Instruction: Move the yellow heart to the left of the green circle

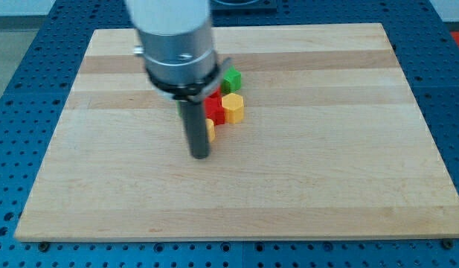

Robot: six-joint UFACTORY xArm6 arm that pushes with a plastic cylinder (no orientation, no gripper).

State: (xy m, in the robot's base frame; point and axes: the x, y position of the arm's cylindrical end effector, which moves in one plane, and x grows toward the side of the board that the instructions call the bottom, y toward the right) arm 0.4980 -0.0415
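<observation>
My tip (pixel 200 155) rests on the wooden board (pixel 303 186) just left of centre. A yellow block (pixel 210 131), mostly hidden behind the rod, touches the rod's right side; its shape cannot be made out. A red block (pixel 214 109) lies just above it. A yellow block (pixel 233 107) sits to the right of the red one. A green block (pixel 231 80) lies above these. The arm's grey housing (pixel 177 41) covers whatever lies at the view's upper left of the cluster.
The board sits on a blue perforated table (pixel 28 45). The blocks form one tight cluster near the board's centre, right of the rod.
</observation>
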